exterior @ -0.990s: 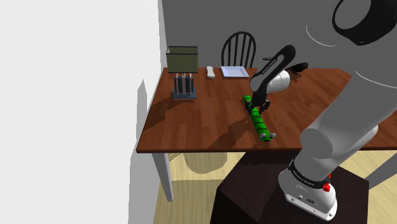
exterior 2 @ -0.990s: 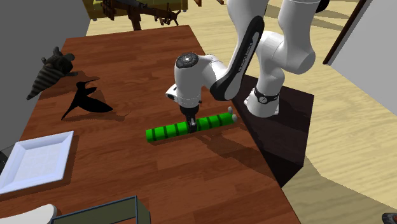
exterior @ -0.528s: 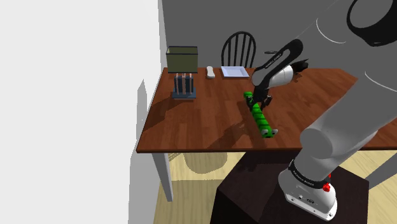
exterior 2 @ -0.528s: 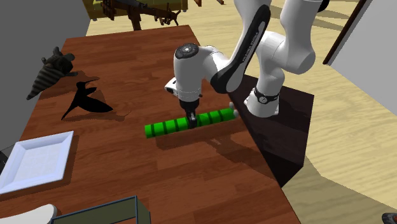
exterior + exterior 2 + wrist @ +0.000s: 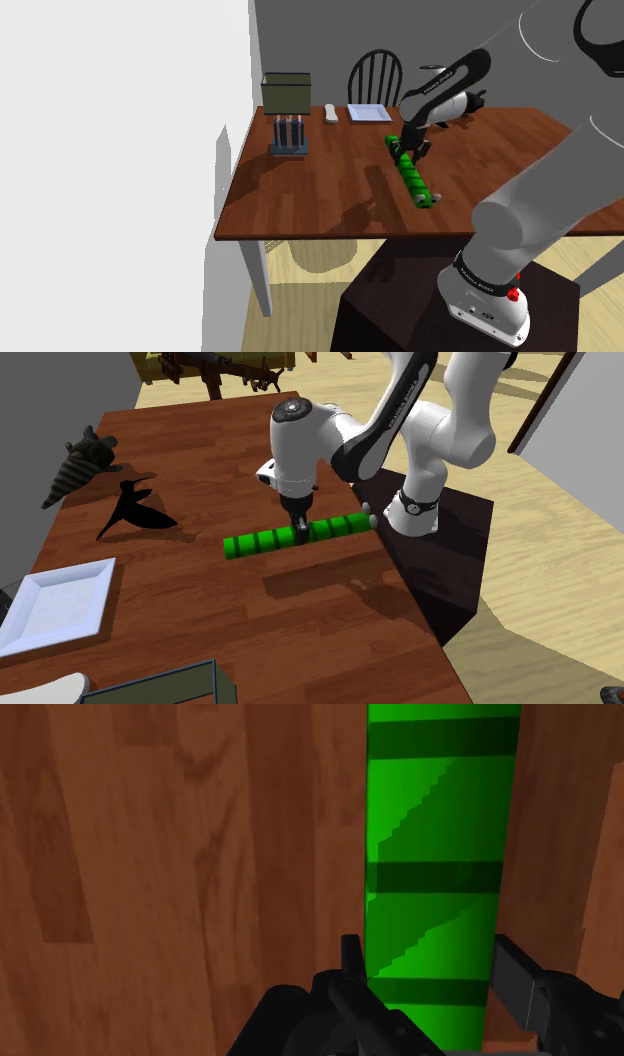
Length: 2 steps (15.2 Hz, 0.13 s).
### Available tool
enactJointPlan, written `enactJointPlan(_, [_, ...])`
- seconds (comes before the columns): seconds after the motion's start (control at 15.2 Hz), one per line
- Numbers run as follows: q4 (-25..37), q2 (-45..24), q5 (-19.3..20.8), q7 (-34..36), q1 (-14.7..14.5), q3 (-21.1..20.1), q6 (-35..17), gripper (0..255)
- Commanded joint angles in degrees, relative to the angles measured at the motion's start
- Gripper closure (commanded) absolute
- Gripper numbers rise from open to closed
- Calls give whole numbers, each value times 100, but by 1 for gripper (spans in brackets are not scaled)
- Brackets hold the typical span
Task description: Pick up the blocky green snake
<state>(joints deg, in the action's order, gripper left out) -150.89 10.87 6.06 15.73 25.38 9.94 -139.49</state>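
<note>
Now the tool [image 5: 300, 534] is clamped round the middle of the blocky green snake [image 5: 255, 542], holding it above the wooden bench [image 5: 210, 452].

The snake [image 5: 440, 884] is bright green with darker green bands. The table [image 5: 300, 612] is reddish-brown with wood grain. The end effector [image 5: 300, 532] is black.

A reddish-brown wood tabletop [image 5: 300, 190] stands on pale legs [image 5: 258, 272] over a light wood floor [image 5: 560, 562]. A grey wall [image 5: 320, 35] runs behind its far edge, where a dark spindle-back chair [image 5: 375, 72] stands. In the shoulder view, a plain white wall [image 5: 100, 150] stands beyond the left edge. Soft shadows cross the tabletop and the floor.
</note>
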Motion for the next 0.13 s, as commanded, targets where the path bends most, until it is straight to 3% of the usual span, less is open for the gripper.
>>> enactJointPlan(0.0, [17,98,11,6,4,-5,116,255])
enactJointPlan(0.07, [18,97,10,6,4,-6,116,255])
